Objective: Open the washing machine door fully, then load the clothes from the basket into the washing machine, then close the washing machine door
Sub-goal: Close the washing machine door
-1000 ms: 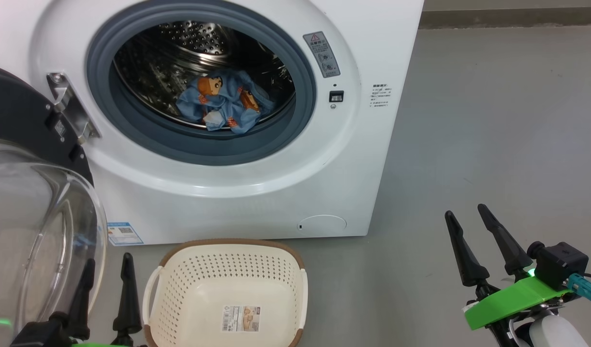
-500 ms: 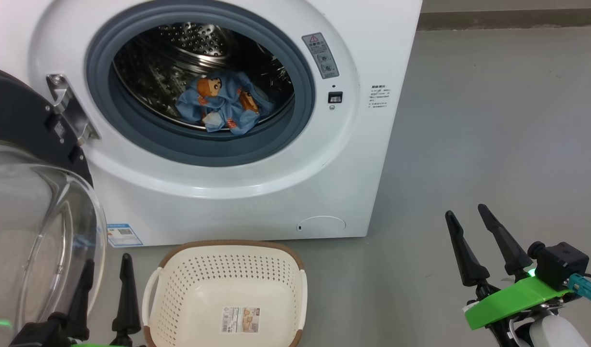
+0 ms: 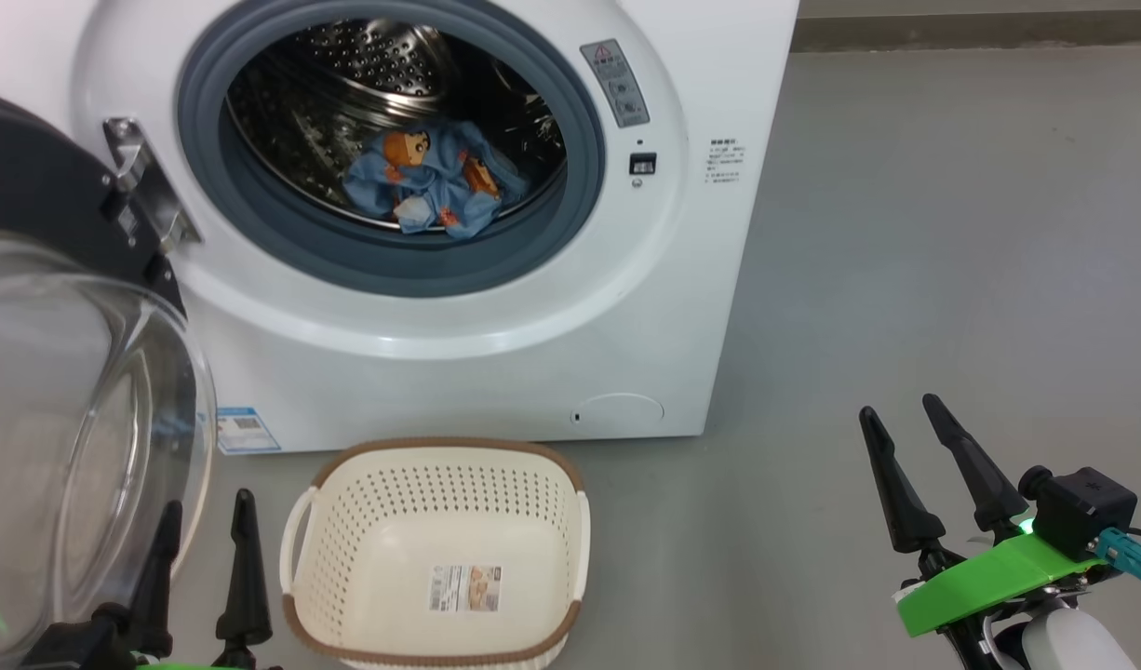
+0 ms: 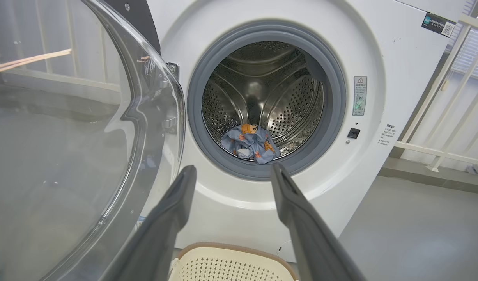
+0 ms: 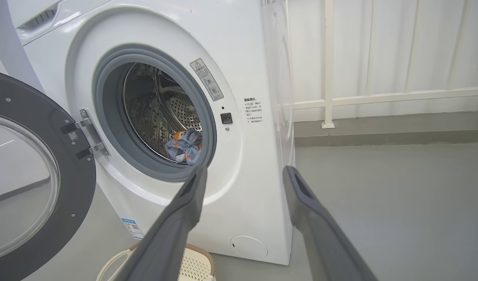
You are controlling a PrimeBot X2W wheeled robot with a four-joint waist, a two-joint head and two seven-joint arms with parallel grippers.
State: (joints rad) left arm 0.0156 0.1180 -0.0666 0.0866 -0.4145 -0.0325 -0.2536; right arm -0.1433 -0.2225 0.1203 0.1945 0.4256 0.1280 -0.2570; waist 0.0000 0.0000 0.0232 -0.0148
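The white washing machine stands ahead with its door swung wide open to the left, the clear glass bowl bulging toward me. A heap of light-blue clothes lies at the bottom of the steel drum, also seen as clothes and clothes from the wrists. The cream basket sits on the floor before the machine with only its label inside. My left gripper is open beside the basket's left handle, close to the glass bowl. My right gripper is open over bare floor at the lower right.
Grey floor stretches to the right of the machine. A white railing and a raised kerb run behind it. The open door takes up the space at the left.
The head camera has shifted, so the machine and basket sit a little differently in the picture. Both grippers keep their places in the picture and stay open.
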